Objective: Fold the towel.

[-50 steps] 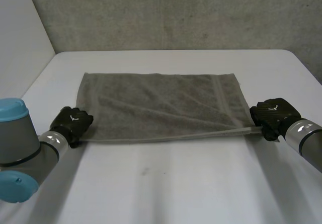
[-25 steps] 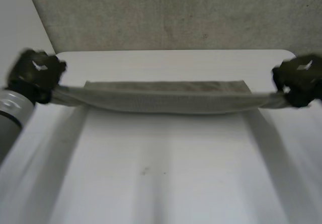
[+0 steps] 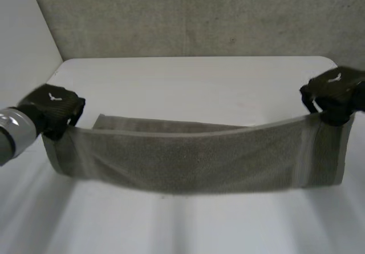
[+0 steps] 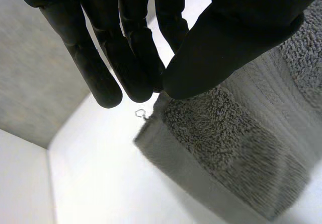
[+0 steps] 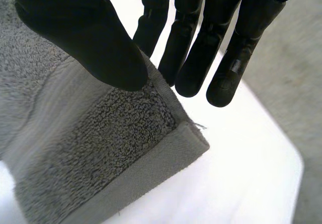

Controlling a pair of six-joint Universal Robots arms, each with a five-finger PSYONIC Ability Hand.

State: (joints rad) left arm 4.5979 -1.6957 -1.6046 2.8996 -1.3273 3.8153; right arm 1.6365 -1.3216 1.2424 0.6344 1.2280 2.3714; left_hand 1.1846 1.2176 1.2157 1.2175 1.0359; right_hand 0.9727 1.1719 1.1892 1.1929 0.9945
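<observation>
above the tabletop (image 3: pixel 188 77) we hold the towel (image 3: pixel 188 162) by two corners; our left hand (image 3: pixel 54 110) pinches one between thumb and fingers, our right hand (image 3: pixel 333 93) the other; cloth hangs slack between them; we judge the fold begun, not yet laid down.

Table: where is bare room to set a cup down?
Bare table lies between the towel and the back wall, and again on the near side of the hanging towel. Across the middle it is crowded: left hand and right hand pinch the towel's upper corners.
</observation>
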